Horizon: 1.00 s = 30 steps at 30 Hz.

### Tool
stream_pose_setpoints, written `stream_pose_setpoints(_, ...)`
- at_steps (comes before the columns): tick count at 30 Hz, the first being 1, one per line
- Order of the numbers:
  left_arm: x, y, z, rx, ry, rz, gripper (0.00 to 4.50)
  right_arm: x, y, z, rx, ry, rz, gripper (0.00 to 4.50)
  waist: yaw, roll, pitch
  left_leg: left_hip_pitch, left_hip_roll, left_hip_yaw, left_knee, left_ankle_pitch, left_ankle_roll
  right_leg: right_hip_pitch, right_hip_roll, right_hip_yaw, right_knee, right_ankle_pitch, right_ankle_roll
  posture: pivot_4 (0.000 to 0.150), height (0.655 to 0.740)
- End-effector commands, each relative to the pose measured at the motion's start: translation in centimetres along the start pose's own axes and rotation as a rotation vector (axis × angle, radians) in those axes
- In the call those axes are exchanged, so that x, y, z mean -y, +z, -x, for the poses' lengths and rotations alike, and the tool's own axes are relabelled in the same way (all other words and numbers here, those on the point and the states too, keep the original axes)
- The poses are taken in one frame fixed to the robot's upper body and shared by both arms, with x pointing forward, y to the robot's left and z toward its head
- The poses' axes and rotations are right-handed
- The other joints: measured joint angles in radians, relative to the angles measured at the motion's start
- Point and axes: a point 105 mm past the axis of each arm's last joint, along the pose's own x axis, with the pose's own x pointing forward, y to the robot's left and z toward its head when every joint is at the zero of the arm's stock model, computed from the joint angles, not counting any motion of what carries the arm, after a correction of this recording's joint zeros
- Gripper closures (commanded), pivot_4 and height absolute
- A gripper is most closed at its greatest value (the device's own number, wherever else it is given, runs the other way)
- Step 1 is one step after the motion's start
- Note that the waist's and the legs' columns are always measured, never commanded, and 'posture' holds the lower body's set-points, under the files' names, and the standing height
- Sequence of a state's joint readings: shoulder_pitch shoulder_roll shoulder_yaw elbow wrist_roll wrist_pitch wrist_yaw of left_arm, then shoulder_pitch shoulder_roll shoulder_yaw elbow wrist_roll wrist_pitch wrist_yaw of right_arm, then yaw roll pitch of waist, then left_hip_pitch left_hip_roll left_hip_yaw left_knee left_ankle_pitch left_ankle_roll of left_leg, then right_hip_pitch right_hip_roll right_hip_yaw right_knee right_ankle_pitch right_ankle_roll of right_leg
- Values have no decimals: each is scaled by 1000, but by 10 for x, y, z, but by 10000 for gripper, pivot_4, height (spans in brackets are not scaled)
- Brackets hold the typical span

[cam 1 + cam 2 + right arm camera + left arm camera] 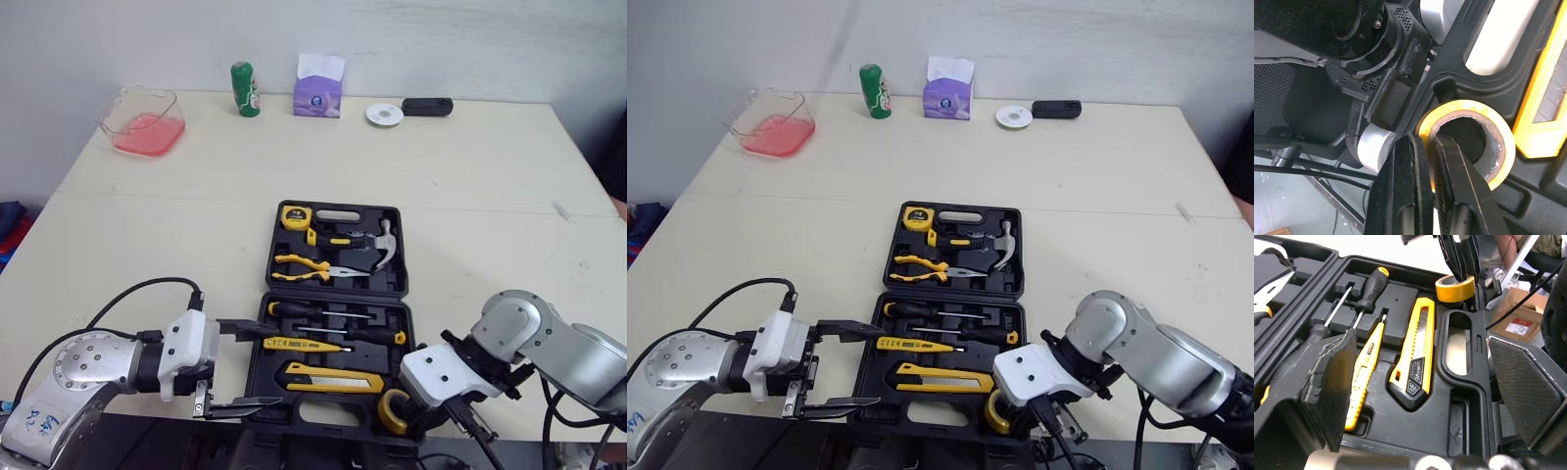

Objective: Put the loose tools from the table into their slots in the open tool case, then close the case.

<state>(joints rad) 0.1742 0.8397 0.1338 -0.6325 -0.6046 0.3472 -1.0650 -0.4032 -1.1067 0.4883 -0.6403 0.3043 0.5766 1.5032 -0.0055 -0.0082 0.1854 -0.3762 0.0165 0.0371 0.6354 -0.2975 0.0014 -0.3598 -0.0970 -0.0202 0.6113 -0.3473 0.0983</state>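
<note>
Clenched on the wall of a yellow ring-shaped tape roll (390, 411), the right gripper (411, 421) is seen at the lower right of the head view, at the near right corner of an open black moulded-plastic tool case (403, 245). The left gripper (272, 368) is seen released at the lower left, its fingers spread across the case's left edge. The case's lower edge lies close to the table's near edge, while bare cream tabletop (490, 196) is left wide on both sides and above. A clear pink tub (142, 122), a green can (245, 89), a purple tissue box (318, 95), a white disc (384, 115) and a black oblong device (427, 106) are lined along the top of the frame, well apart from the case.

In the left wrist view, a yellow utility knife (1415, 357) and a slim yellow tester (1366, 377) are seen seated in moulded slots between the two worn, textured black pads (1332, 382), beside black-handled screwdrivers (1374, 286).

In the right wrist view, one finger (1459, 181) is set inside the roll's brownish inner wall and the other outside it, just beside the case's handle opening (1498, 34).
</note>
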Motion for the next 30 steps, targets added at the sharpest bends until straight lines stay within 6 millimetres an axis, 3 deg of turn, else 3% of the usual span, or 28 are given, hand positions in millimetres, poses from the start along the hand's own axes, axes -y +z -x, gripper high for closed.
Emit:
stream_pose_setpoints(1, 5, 4, -3, -4, -22, -24, 0, -3, -3, -7, -26, 28, 2, 44837, 0, 0, 0, 0, 0, 0, 0, 0, 0, 0, 0, 0, 0, 0, 0, 1500, 7400)
stream_pose_setpoints(6, 3, 3, -2, -11, -16, -28, 0, 11, -4, -13, -17, -62, -3, 44837, 0, -4, -2, 0, 0, 0, 0, 0, 0, 0, 0, 0, 0, 0, 0, 1500, 7400)
stream_pose_setpoints(14, -1, 4, -4, -9, -12, -37, 0, -9, -6, -8, -20, 43, -85, 44837, -3, -5, -3, 3, 1, -1, 0, -1, 0, 2, 0, 0, 1, -1, -1, 1500, 7400)
stream_pose_setpoints(19, -3, 3, -3, -9, -6, -39, 0, -8, 2, -6, 46, 33, -24, 23168, 1, -5, -3, 1, 1, 0, 0, -2, -1, 1, 0, 0, -1, -1, -2, 1500, 7400)
stream_pose_setpoints(30, -2, 2, -2, -5, -1, -29, 0, -13, 12, 16, 158, 72, -37, 23168, 0, -4, -2, 1, 1, 0, 0, -2, 0, 1, 1, -1, 0, -1, -2, 1500, 7400)
